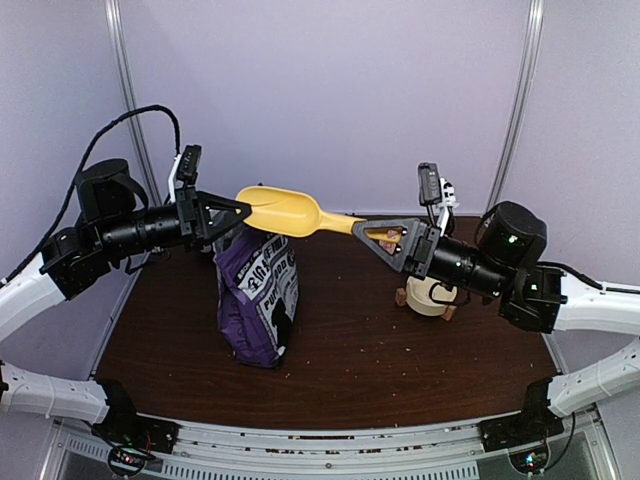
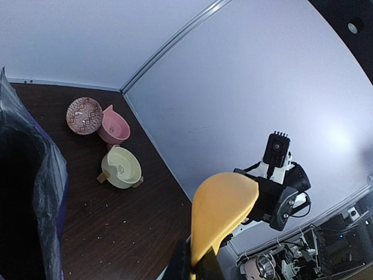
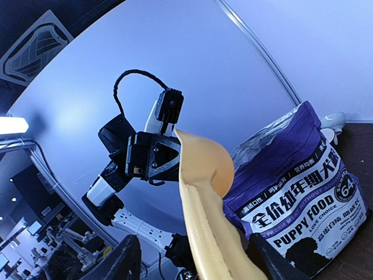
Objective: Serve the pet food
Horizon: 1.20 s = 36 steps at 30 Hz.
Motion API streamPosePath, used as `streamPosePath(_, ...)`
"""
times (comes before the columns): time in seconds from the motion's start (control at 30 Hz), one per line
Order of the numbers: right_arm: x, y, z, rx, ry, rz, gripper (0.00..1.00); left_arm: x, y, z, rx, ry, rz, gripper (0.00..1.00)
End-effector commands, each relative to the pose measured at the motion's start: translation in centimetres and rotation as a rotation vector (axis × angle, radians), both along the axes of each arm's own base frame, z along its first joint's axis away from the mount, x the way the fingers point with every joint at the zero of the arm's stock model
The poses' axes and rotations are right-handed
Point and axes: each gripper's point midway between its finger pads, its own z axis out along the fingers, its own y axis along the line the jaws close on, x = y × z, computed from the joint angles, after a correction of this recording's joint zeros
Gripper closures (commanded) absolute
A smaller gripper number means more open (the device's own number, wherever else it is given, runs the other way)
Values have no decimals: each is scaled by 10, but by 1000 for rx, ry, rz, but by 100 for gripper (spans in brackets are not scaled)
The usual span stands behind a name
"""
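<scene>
From above, the left gripper is pressed together on the rim of the yellow scoop, at its bowl end. The scoop hangs level in the air above the table. Its handle runs right into the right gripper. Just below the bowl end, left of centre, the purple bag stands upright. On the far right of the table a cream bowl sits on a small wooden stand, partly hidden by the right arm. Pale specks lie scattered over the dark tabletop. I cannot make out the pet food in this view.

The left wrist camera shows the scoop rising from the bottom edge between that gripper's dark fingers, its rounded back towards the right arm. The bag's open mouth fills the left edge and shows only darkness, so no pet food can be seen there either. Across the table the cream bowl stands with a pink bowl just beyond it and a round patterned dish beside that.

In the right wrist camera the handle runs up from the bottom edge. A dark finger stands on each side of it. They are open and do not pinch it. The bag, printed PUPPY FOOD, stands to the right.
</scene>
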Motion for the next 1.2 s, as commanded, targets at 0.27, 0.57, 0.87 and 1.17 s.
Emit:
streamPosePath(0.27,-3,-6,19,79,-41,-6,15,-10,8,19,-35,-53,-6,100)
streamPosePath(0.57,-11,5,21,59,-51,67,33,-10,5,15,-30,-44,-21,100)
streamPosePath(0.87,-12,8,20,58,-49,82,59,-10,5,16,-30,-43,-21,100)
streamPosePath(1.17,-12,3,21,76,-56,63,82,-9,2,9,-12,-30,-27,97)
